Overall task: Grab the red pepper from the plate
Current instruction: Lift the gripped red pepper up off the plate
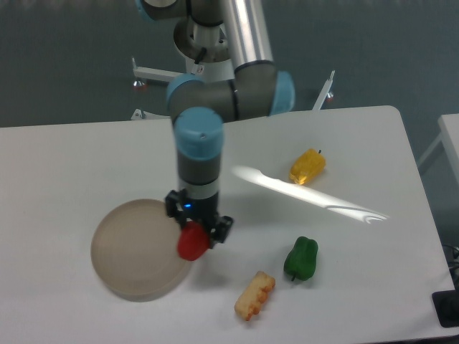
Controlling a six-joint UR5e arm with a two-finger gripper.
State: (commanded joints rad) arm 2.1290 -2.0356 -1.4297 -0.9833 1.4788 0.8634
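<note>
The red pepper (191,244) hangs in my gripper (193,236), which is shut on it from above. It sits over the right rim of the beige round plate (136,251), lifted off the plate's surface. The plate itself holds nothing. My arm comes down from the upper middle of the view, and its wrist hides the pepper's top and stem.
A green pepper (301,259) lies right of the gripper. A tan ridged toy food (254,295) lies near the front edge. A yellow pepper (308,165) rests further back right, beside a bright streak of light. The white table ends at the right.
</note>
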